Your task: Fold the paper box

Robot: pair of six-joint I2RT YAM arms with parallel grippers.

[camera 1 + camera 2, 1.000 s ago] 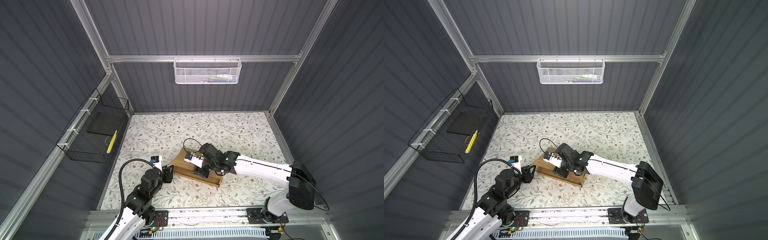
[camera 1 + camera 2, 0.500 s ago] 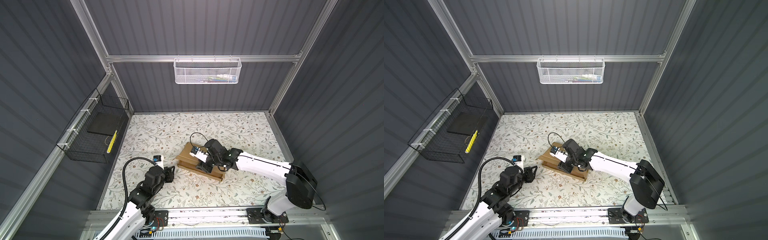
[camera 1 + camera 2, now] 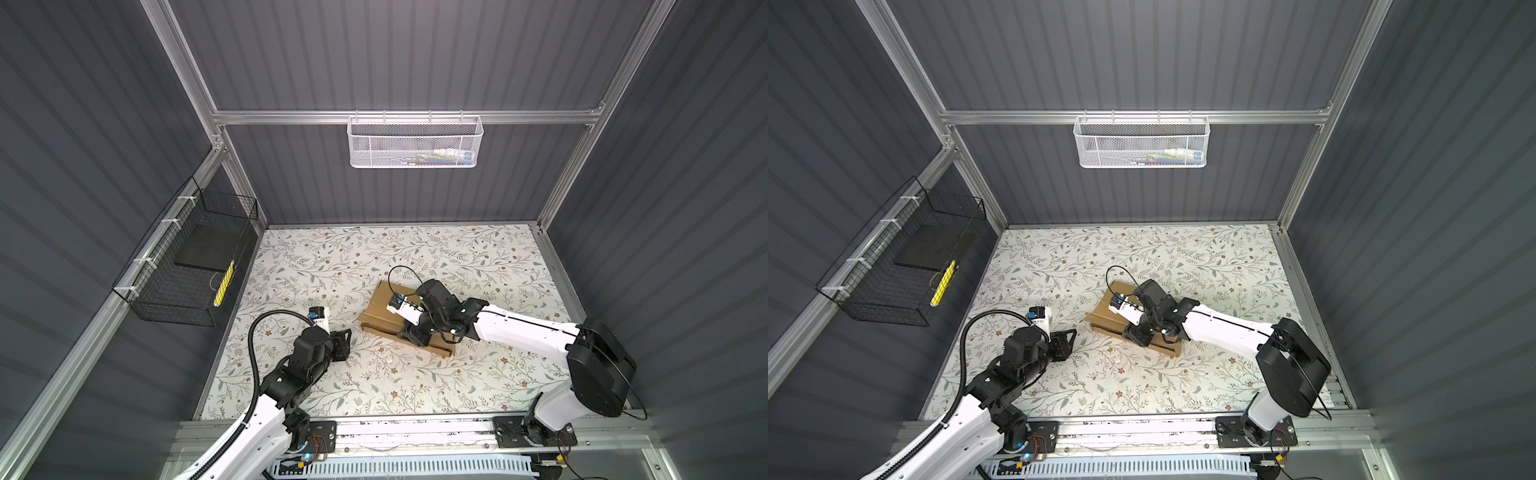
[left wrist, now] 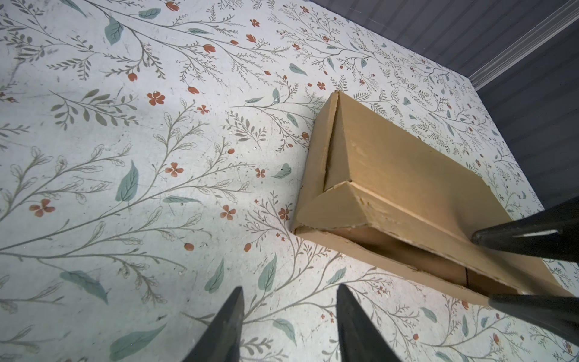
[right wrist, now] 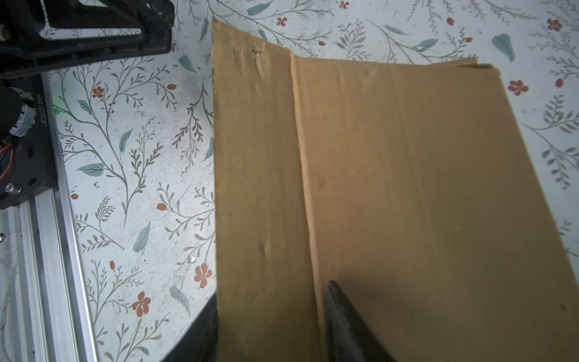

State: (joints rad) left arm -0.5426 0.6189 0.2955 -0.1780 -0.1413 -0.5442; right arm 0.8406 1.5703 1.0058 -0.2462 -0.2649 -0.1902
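The paper box point(image 3: 381, 308) has been nudged a little farther from the left claw point(image 4: 289, 290), which is kept back, jaws apart and empty. The box lies mid-surface point(image 3: 332, 257), lid folded over. The right claw point(image 5: 272, 291) is set half-open astride the front flap (pressed, seemingly, not pinched). The front seam gapes; tucking is judged outstanding.

Paper box point(image 5: 407, 188): cut off by the frame edge in right wrist view.
Right gripper point(image 5: 272, 290): one finger partly behind cardboard; grip undetermined.
White mesh basket point(image 3: 374, 141) contents: too small to identify.
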